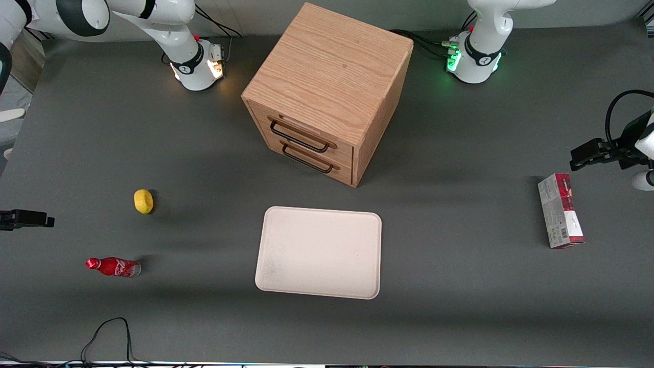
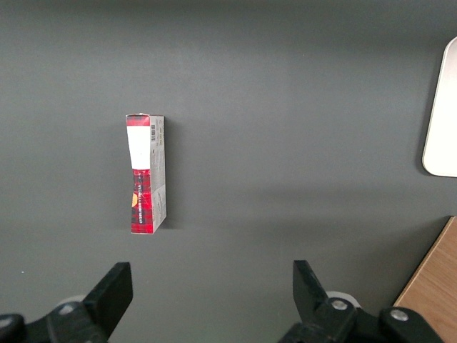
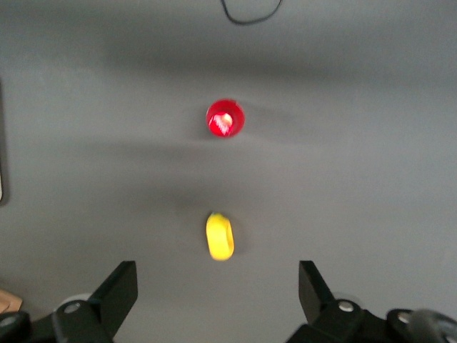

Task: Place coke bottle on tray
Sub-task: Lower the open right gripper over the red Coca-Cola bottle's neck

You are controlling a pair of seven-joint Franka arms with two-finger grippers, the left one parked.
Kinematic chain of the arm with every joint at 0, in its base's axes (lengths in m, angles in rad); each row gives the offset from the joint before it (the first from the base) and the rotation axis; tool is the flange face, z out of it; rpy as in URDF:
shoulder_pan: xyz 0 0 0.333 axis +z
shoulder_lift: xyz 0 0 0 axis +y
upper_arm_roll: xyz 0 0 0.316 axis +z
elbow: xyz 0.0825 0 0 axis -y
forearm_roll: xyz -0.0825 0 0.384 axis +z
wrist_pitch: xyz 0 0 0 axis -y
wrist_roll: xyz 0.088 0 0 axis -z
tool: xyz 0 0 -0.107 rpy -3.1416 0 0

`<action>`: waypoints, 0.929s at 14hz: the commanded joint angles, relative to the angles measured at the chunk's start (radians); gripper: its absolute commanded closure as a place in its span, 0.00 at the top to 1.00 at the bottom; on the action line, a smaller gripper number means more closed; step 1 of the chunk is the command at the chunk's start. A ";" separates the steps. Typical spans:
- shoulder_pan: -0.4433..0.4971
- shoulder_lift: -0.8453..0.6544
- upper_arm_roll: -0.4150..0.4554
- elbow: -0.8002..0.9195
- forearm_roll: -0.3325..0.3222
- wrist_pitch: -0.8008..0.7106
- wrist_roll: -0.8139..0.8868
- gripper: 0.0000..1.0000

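Hovering high over the counter (image 1: 204, 327) and facing straight down, the gripper (image 3: 214, 300) has its jaws wide and holds nothing. Below it stand the coke bottle (image 3: 225, 118), upright, and a yellow lump (image 3: 219, 236), well apart from the tray (image 1: 319, 252)

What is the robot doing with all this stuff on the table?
Nothing is being held yet. The gripper hangs open above the table, high over the coke bottle and a small yellow lemon-like lump. The bottle stands upright, nearer the front camera than the lump. The cream tray sits bare in front of the wooden drawer box. A red-and-grey carton lies toward the parked arm's end of the table.
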 commanded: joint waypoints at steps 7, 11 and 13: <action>-0.011 -0.006 0.000 -0.355 0.067 0.445 -0.018 1.00; 0.001 0.011 0.003 -0.389 0.067 0.528 -0.017 1.00; 0.016 0.023 0.003 -0.389 0.065 0.559 -0.017 1.00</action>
